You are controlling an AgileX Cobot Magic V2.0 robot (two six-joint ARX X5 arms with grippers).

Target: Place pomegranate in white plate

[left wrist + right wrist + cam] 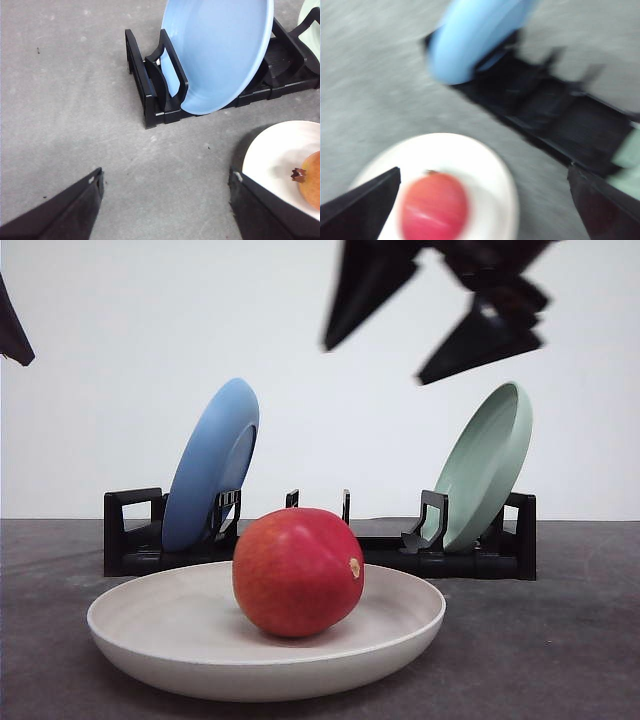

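Observation:
The red pomegranate (298, 572) rests in the middle of the white plate (150, 640) at the table's front. My right gripper (378, 358) hangs high above and behind the fruit, open and empty, blurred by motion. In the right wrist view the open right gripper (484, 175) looks down on the pomegranate (434, 207) lying in the white plate (485, 165). My left gripper (165, 180) is open over bare table to the plate's left, with the white plate (272, 160) and an edge of the pomegranate (312, 185) beside one finger.
Behind the white plate stands a black dish rack (480, 562). A blue plate (212, 465) leans in its left end and a pale green plate (485, 465) in its right end. The table is grey; a dark piece of the left arm (12, 330) shows at the upper left.

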